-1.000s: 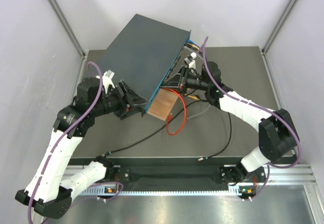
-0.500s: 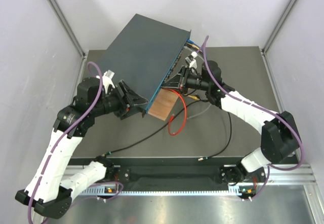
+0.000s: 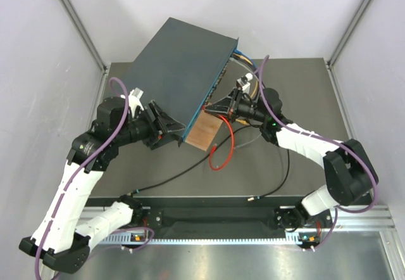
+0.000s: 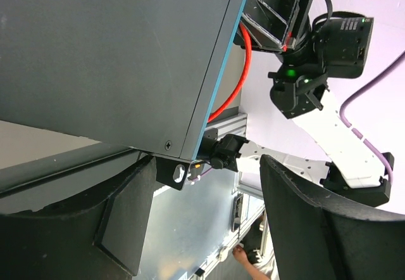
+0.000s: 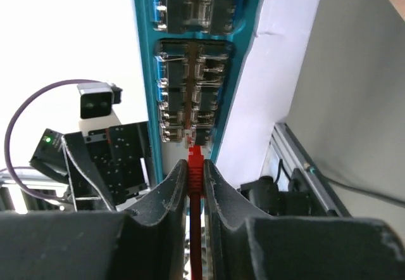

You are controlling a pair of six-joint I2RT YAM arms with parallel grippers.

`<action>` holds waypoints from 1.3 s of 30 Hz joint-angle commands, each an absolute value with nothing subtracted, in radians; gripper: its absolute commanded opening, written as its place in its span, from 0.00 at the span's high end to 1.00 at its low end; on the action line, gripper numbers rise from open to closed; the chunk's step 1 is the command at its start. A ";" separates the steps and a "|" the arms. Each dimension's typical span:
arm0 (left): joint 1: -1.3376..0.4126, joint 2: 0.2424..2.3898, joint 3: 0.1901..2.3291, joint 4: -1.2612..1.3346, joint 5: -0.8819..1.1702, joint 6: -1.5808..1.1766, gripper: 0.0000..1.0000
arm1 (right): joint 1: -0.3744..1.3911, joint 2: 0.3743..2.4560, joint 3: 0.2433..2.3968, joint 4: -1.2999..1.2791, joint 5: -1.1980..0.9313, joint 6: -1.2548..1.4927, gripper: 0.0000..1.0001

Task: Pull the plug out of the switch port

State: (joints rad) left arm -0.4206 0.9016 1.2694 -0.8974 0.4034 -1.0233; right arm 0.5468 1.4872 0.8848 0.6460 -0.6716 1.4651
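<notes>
The switch (image 3: 180, 71), a dark blue-grey box, stands tilted with its socket face (image 5: 190, 71) toward my right gripper. My right gripper (image 3: 219, 108) is shut on the red plug (image 5: 195, 166) by its ribbed boot. The plug's tip sits at the mouth of the lowest socket; I cannot tell whether it is still inside. Its red cable (image 3: 228, 144) loops down onto the table. My left gripper (image 3: 168, 127) is open at the switch's lower corner (image 4: 183, 159), with its left finger (image 4: 120, 216) against the switch's broad face. The right finger (image 4: 316, 223) stands apart.
A small brown board (image 3: 202, 131) lies under the switch's lower end. A black cable (image 3: 190, 173) runs across the table's front. Blue and yellow cables (image 3: 242, 56) are plugged in at the switch's far end. Grey walls close in the sides.
My right gripper has moved slightly to the right, with the red plug in it. The left arm and the switch have not moved.
</notes>
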 commanded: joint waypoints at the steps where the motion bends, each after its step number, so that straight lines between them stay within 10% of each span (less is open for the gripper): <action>1: -0.425 0.896 1.267 -0.856 0.406 -1.023 0.29 | 0.534 1.457 0.974 0.594 -0.799 1.455 1.00; 6: -0.425 0.890 1.267 -0.859 0.403 -1.028 0.29 | 0.540 1.419 1.176 0.016 -0.709 0.990 0.99; 9: -0.425 0.887 1.264 -0.861 0.408 -1.032 0.29 | 0.540 1.417 1.152 0.089 -0.745 1.021 0.73; 19: -0.425 0.896 1.267 -0.854 0.417 -1.032 0.29 | 0.554 1.489 1.147 0.285 -0.788 1.183 0.67; 34: -0.425 0.893 1.272 -0.857 0.411 -1.037 0.29 | 0.569 1.545 1.134 0.363 -0.782 1.219 0.70; 39: -0.425 0.890 1.266 -0.859 0.411 -1.039 0.29 | 0.568 1.554 1.111 0.468 -0.767 1.264 0.86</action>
